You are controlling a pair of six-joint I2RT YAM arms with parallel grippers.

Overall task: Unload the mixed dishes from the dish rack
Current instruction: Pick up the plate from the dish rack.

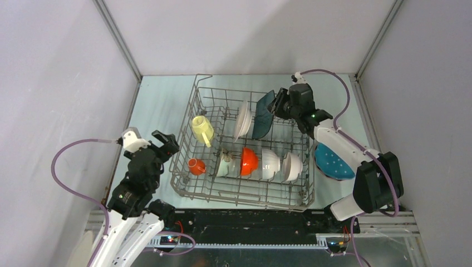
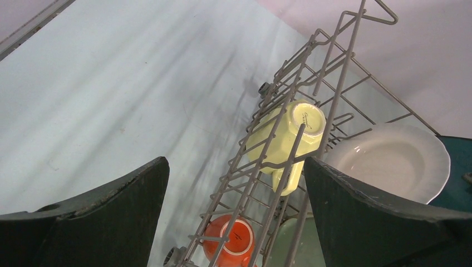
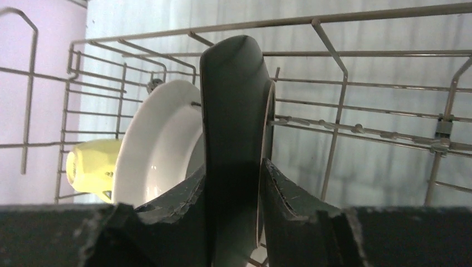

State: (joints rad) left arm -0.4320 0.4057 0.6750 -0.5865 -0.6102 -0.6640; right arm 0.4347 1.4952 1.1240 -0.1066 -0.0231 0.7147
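The grey wire dish rack (image 1: 239,201) fills the middle of the table. My right gripper (image 1: 278,103) reaches in at its far right, and in the right wrist view its jaws (image 3: 232,167) press both faces of an upright dark plate (image 3: 234,111). A white plate (image 3: 158,144) stands just left of the dark plate (image 1: 261,119). The pale yellow cup (image 1: 202,129), small orange mug (image 1: 196,166), pale green bowl (image 1: 225,165), orange bowl (image 1: 249,161) and two white bowls (image 1: 270,164) sit in the rack. My left gripper (image 1: 165,142) hangs open outside the rack's left wall, empty (image 2: 235,161).
A blue plate with white dots (image 1: 334,161) lies on the table right of the rack, under my right arm. Grey walls close in the table on the left, back and right. The rack's looped handle (image 1: 203,78) rises at its far left corner.
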